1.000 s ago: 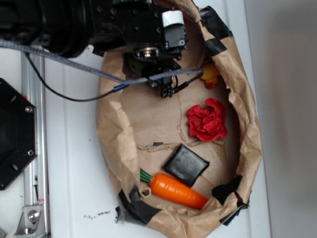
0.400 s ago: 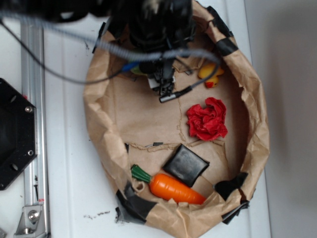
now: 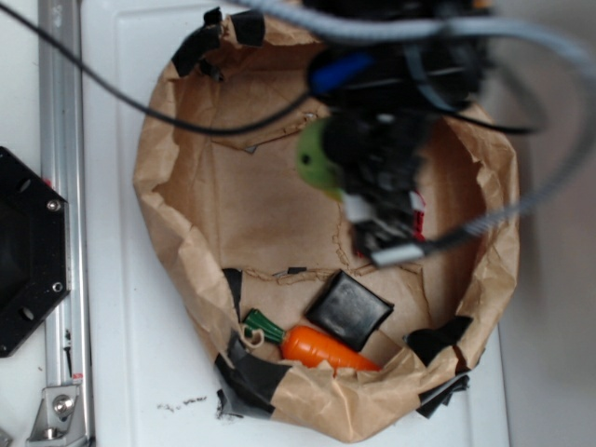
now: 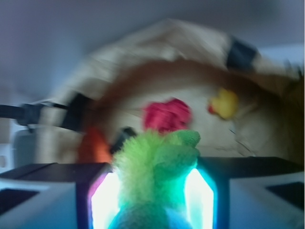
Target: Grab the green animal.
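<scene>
The green animal (image 4: 155, 176), a fuzzy lime-green plush, sits squeezed between my two glowing pads (image 4: 106, 200) in the wrist view. My gripper (image 4: 153, 198) is shut on it. In the exterior view the plush's round head (image 3: 317, 160) sticks out left of the blurred black gripper (image 3: 372, 177), which hangs above the middle of the brown paper basket (image 3: 186, 251). The toy is off the basket floor.
In the basket lie an orange carrot with green top (image 3: 321, 346), a black flat square pad (image 3: 349, 310), a red crumpled cloth (image 4: 167, 115) and a yellow duck (image 4: 224, 104). Cables (image 3: 186, 121) cross the top. A metal rail (image 3: 60, 233) runs along the left.
The arm has lifted and swung right and toward the camera, from the basket's back left to above its middle, carrying the green plush. The basket has shifted and reshaped a little.
</scene>
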`<state>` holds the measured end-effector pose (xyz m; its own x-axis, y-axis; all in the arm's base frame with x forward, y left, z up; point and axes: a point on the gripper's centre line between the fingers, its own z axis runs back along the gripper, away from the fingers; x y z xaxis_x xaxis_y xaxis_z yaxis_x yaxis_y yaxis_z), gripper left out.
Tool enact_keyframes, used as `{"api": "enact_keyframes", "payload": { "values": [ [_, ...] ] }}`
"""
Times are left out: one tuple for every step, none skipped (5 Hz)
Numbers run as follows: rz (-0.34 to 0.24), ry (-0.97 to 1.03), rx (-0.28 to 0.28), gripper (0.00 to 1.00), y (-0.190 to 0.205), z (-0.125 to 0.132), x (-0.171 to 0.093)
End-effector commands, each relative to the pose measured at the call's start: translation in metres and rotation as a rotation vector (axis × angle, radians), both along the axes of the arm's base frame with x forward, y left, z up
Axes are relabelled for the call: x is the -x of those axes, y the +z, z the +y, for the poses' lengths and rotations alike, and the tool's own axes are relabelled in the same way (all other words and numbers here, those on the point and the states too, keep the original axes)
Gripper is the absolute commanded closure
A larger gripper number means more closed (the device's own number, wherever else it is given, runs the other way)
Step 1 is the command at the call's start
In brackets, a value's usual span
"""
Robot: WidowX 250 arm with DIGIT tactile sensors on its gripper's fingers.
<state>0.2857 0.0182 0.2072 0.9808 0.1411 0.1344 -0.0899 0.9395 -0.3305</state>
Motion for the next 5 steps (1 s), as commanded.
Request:
{"api": "enact_keyframes", "payload": {
  "values": [
    [-0.015, -0.008, -0.15, 1.0, 0.002, -0.019, -0.003],
    [-0.021, 0.0, -0.189, 1.0, -0.002, -0.019, -0.002],
    [-0.018, 0.008, -0.199, 1.0, -0.005, -0.015, -0.001],
    [-0.009, 0.013, -0.222, 1.0, -0.009, -0.013, 0.003],
    [-0.003, 0.036, -0.248, 1.0, -0.016, -0.011, 0.012]
  ]
}}
